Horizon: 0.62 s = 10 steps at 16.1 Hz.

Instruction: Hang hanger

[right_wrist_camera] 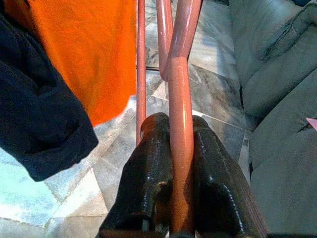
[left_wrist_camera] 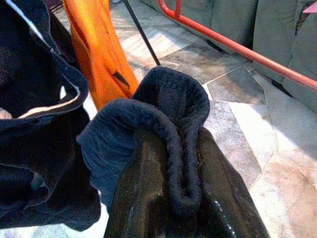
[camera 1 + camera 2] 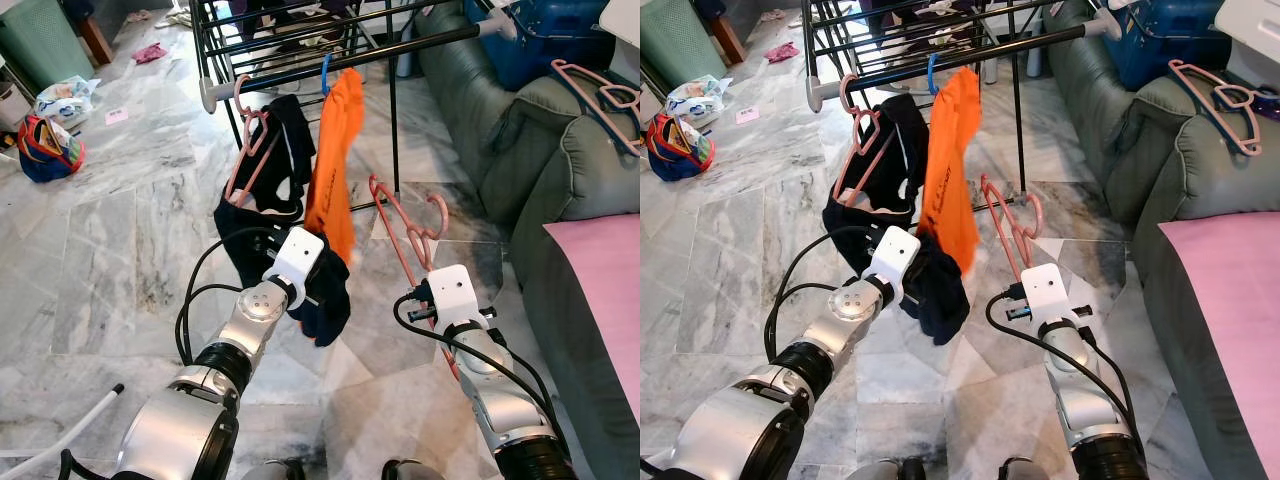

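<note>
We have the right end effector (image 1: 181,163) clamped on a shoulder arm of a pink hanger (image 3: 405,225), fingers (image 1: 148,178) pressed against it on both sides. The hanger stands tilted up from the grip, its hook (image 3: 438,212) in the air below the drying rack (image 3: 330,62) and apart from the rail. Over on the other side, our left end effector (image 2: 173,173) is pinched tight on a fold of a navy garment (image 3: 325,295), which droops from a second pink hanger (image 3: 245,140) hooked on the rack's front rail. Just beside it an orange shirt (image 3: 335,150) dangles from a blue hook (image 3: 326,75); small dark print runs down it, too small to read. To our right sits a grey-green sofa (image 3: 520,130) with another pink hanger (image 3: 605,95) lying on its arm and a pink cloth (image 3: 600,280) on the seat. The marble floor (image 3: 130,200) carries a colourful bag (image 3: 45,148) far left.
</note>
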Available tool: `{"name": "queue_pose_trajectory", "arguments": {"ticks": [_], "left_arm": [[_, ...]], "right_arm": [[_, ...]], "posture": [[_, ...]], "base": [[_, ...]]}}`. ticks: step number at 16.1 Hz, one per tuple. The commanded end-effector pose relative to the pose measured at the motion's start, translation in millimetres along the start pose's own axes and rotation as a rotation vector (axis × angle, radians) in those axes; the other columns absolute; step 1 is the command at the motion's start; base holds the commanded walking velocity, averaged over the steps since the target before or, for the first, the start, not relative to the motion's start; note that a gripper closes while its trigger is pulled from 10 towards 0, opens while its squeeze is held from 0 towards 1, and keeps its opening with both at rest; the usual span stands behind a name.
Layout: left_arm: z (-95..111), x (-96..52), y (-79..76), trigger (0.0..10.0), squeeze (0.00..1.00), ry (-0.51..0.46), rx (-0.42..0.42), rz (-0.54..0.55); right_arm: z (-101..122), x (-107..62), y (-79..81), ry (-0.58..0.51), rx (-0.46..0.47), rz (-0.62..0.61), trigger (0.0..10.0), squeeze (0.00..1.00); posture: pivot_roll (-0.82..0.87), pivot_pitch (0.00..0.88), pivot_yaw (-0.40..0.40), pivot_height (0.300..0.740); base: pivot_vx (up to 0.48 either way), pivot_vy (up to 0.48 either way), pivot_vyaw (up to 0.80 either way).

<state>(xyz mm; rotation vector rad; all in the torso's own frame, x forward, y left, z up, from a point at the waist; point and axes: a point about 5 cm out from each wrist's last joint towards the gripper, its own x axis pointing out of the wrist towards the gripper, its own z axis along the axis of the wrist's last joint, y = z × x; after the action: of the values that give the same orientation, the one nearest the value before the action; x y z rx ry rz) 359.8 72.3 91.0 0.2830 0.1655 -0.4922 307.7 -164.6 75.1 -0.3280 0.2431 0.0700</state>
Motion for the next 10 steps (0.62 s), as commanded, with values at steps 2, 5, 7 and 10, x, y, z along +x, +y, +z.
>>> {"name": "queue_pose_trajectory", "arguments": {"ticks": [2,5,7,10], "left_arm": [[6,0.0,6.6,10.0,0.0,-0.033,0.006,0.021],[6,0.0,6.6,10.0,0.0,-0.033,0.006,0.021],[6,0.0,6.6,10.0,0.0,-0.033,0.006,0.021],[15,-26.3,32.1,10.0,0.0,-0.3,-0.092,0.087]], "right_arm": [[-2,-0.2,2.4,0.004,0.001,0.001,10.0,0.0],[-2,-0.2,2.4,0.004,0.001,0.001,10.0,0.0],[-2,-0.2,2.4,0.004,0.001,0.001,10.0,0.0],[13,-13.4,-11.7,-0.157,0.115,-0.182,10.0,0.0]], "posture": [[-0.06,0.205,0.123,0.74],[-0.06,0.205,0.123,0.74],[-0.06,0.205,0.123,0.74],[-0.05,0.167,0.09,0.74]], "base": [[0.0,0.0,0.0],[0.0,0.0,0.0],[0.0,0.0,0.0],[0.0,0.0,0.0]]}}
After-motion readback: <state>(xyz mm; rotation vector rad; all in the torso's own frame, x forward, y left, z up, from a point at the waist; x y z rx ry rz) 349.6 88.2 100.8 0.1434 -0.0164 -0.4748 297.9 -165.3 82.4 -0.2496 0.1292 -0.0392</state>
